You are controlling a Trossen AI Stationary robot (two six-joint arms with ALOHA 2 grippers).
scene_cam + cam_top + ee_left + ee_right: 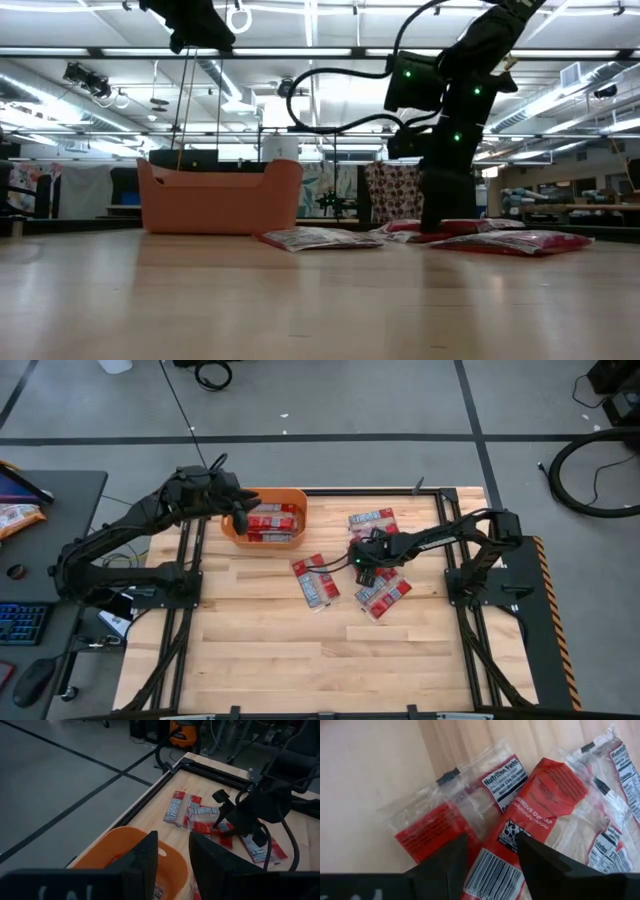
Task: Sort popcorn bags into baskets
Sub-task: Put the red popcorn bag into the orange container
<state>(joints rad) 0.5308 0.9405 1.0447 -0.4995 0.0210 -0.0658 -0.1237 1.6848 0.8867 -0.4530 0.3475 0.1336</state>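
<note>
The left arm reaches from the table's left side toward the far edge, its forearm slanting up, so that the left gripper (238,512) hangs above the far-left corner of the orange basket (290,497); in the left wrist view its two dark fingers (145,862) stand apart with nothing between them, the basket's rim just below. The basket sits at the far left of the wooden table (300,660) and already holds several red popcorn bags (272,520). The right arm stretches leftward from its base at the table's right edge, elbow bent and wrist turned down, and the right gripper (365,565) is low over the loose popcorn packets near the table's middle. The right wrist view shows its fingers (445,865) spread, straddling the barcode end of one red packet (540,815), not closed on it. That packet overlaps its neighbours; its print reads "REMOVE OV" and the next packet (445,815) shows a "Nutrition Facts" panel. More packets lie flat on the wood: one on the far side of the right gripper, one alone nearer the centre (314,580), and a few beneath and beside the right gripper (384,595)
</note>
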